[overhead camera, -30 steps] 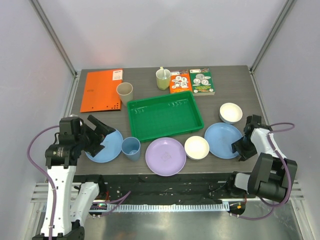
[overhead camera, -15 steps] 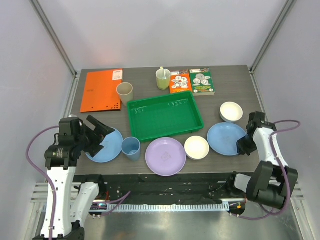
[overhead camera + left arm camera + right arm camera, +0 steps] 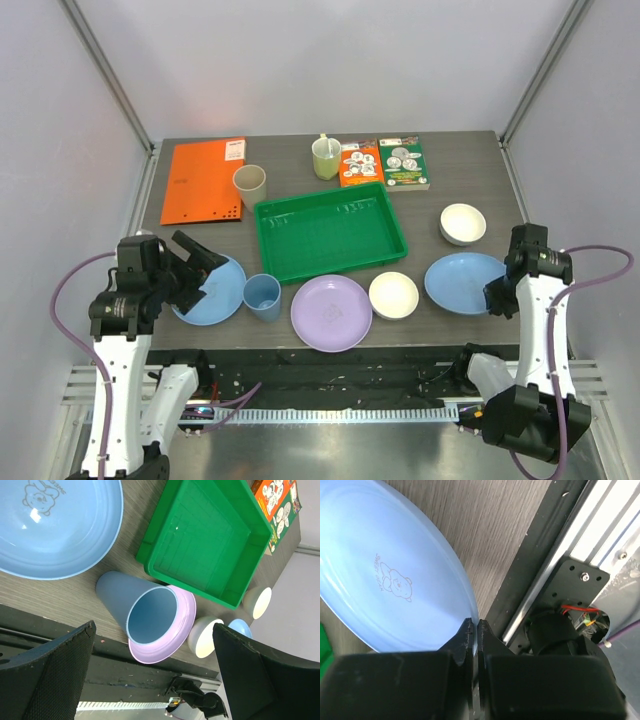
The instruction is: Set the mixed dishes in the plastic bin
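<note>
My right gripper has just pinched shut on the right rim of the light blue plate, lower right of the overhead frame, tugging it rightward. The green bin sits centre, empty. My left gripper gapes wide, holding nothing.

The right tool pinches the light blue plate.
</note>
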`<state>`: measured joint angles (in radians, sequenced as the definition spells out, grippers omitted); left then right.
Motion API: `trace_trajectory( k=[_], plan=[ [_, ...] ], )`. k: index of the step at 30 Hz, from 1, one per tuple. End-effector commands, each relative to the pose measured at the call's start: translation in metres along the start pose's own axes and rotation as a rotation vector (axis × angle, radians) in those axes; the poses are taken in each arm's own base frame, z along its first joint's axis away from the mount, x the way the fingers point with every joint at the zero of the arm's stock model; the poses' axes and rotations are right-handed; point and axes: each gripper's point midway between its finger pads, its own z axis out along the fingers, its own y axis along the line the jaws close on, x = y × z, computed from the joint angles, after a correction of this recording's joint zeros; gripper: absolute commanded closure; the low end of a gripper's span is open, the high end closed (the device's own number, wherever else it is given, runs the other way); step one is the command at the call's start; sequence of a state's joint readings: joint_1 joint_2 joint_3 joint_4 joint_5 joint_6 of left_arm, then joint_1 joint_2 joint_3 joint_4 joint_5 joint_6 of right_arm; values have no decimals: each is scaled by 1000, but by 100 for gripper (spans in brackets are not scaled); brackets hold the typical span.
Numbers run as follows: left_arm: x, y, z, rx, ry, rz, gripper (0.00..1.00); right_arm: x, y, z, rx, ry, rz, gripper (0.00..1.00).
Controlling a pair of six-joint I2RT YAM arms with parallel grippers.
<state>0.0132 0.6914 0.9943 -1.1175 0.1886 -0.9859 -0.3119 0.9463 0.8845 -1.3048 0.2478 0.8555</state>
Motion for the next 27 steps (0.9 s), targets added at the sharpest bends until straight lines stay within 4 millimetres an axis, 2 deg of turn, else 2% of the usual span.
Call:
trace_trajectory(
  k=[1,4,6,13,16,17,21,22,23,24,25,27],
  plan=[
    [-6,-8,-9,33,-36,34,2,-14,12,-45,-120,-40,44,99],
    [-7,-8,-10,31,-39,34,2,-17,23,-66,-190,-27,48,99],
    [-8,-9,-11,33,-44,35,2,-16,28,-73,-209,-2,56,99],
    [-14,-11,-12,21,-64,44,2,-30,67,-101,-376,-13,47,99],
    [-14,-13,-11,24,-58,41,3,-34,93,-108,-444,-27,5,99],
    [-15,-14,-11,26,-60,44,3,-37,107,-107,-468,-37,-14,99],
    [-21,-17,-13,16,-73,58,3,-31,147,-108,-521,-66,-118,99],
    [-22,-19,-16,17,-77,66,3,-21,159,-112,-544,-61,-166,99],
    [-24,-19,-15,10,-78,68,3,-22,166,-113,-550,-77,-188,99],
    [-25,-19,-15,3,-82,69,4,-14,181,-110,-552,-74,-234,99],
    [-27,-21,-17,7,-89,76,4,-4,194,-120,-585,-85,-289,99],
    [-32,-24,-17,0,-98,88,4,3,211,-123,-590,-115,-347,99]
  ],
)
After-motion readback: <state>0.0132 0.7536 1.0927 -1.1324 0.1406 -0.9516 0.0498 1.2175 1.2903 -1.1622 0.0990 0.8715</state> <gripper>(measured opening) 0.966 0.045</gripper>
